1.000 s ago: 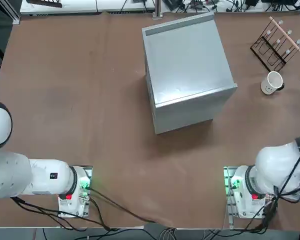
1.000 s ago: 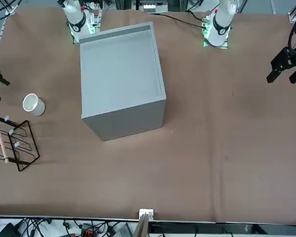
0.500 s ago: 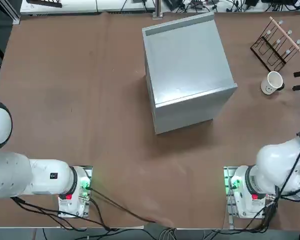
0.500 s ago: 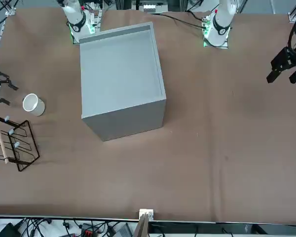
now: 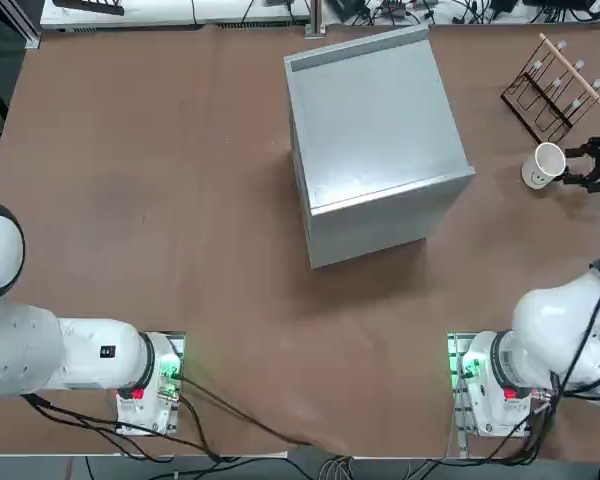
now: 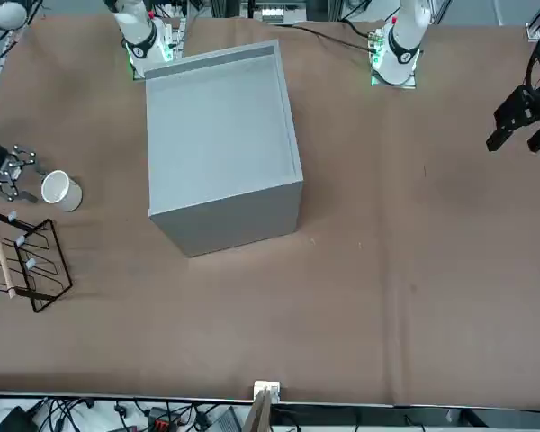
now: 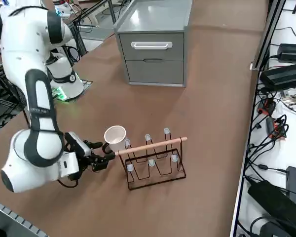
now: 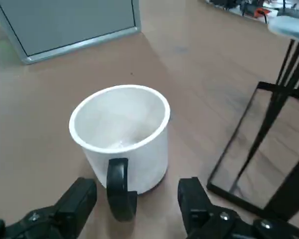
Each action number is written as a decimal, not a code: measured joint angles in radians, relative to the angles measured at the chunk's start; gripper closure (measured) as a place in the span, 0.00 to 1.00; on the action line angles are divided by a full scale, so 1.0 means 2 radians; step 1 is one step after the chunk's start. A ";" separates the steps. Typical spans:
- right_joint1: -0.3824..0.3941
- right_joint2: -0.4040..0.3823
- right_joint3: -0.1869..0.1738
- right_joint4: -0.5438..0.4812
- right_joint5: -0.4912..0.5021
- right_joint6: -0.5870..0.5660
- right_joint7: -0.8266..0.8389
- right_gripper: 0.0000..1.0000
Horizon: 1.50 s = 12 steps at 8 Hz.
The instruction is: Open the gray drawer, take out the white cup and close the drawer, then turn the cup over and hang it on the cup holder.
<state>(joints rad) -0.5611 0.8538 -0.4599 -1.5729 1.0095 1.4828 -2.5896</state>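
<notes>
Since half a second ago the right gripper point(image 5: 583, 167) has come in from the table's right edge and now sits just beside the white cup point(image 5: 546, 164); a second ago only its tips showed at that edge. Cup, cabinet and rack have not shifted.

Overhead, most of the right arm is cut off by the picture edge; only the gripper and the base show. The wrist view cuts the cup holder point(image 8: 269, 144) down to a few dark wires. From above and from across the table the cabinet shows only its top and plain sides, so the drawer fronts are hidden there.

From the right side, the gray drawer point(image 7: 152, 46) looks shut, flush with the cabinet face, its white handle in front. The cup holder point(image 7: 154, 159) stands on the table just beyond the cup, close but apart from it.

The cup stands upright, mouth up, its dark handle point(image 8: 118, 189) turned toward the gripper. Fingers point(image 8: 77, 201) are spread apart on either side of that handle, holding nothing; contact with the cup cannot be made out.
</notes>
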 joint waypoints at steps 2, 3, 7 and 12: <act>-0.008 0.023 0.001 0.028 0.007 -0.038 -0.013 0.00; -0.009 0.030 0.002 0.032 0.011 -0.049 -0.014 0.00; -0.016 0.046 0.004 0.036 0.018 -0.076 -0.008 0.07; -0.020 0.047 0.004 0.044 0.023 -0.101 0.038 0.80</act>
<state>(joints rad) -0.6002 0.9476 -0.4520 -1.4842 1.0557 1.2802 -2.5128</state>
